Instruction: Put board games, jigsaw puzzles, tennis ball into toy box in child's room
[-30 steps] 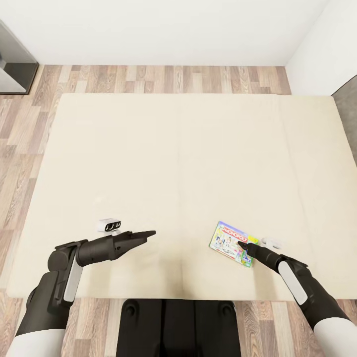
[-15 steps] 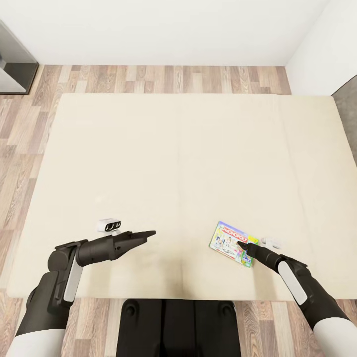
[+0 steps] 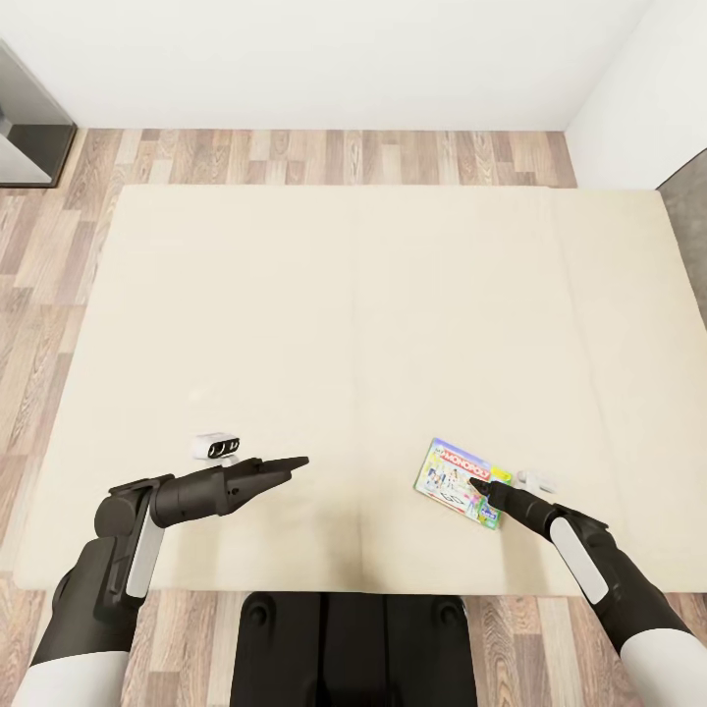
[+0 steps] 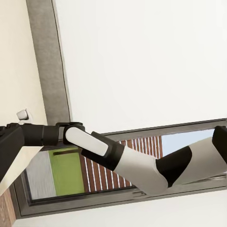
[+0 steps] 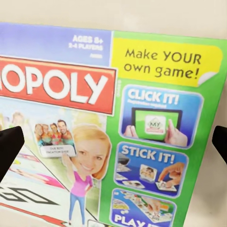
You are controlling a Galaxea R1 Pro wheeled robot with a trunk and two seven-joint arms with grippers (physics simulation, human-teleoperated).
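— Beige mattress all across; that is the bed (image 3: 353,295), seen from above, with wood-plank floor (image 3: 324,155) round it.

— And the board game?

— A Monopoly box (image 3: 452,478) lies flat on the bed near its front edge, on the robot's right. Its green panel reads "Make YOUR own game!" in the right wrist view (image 5: 113,127).

— Where is the right hand (image 3: 478,485)?

— Its tip is over the right-hand part of the box's cover. In the right wrist view a dark fingertip (image 5: 9,149) shows at each side with the cover between them, so the jaws stand apart, gripping nothing.

— The left hand (image 3: 295,462)?

— Above bare mattress, well apart from the box, fingers standing wide apart, holding nothing. The small white object (image 3: 216,447) just beyond it is its own wrist camera.
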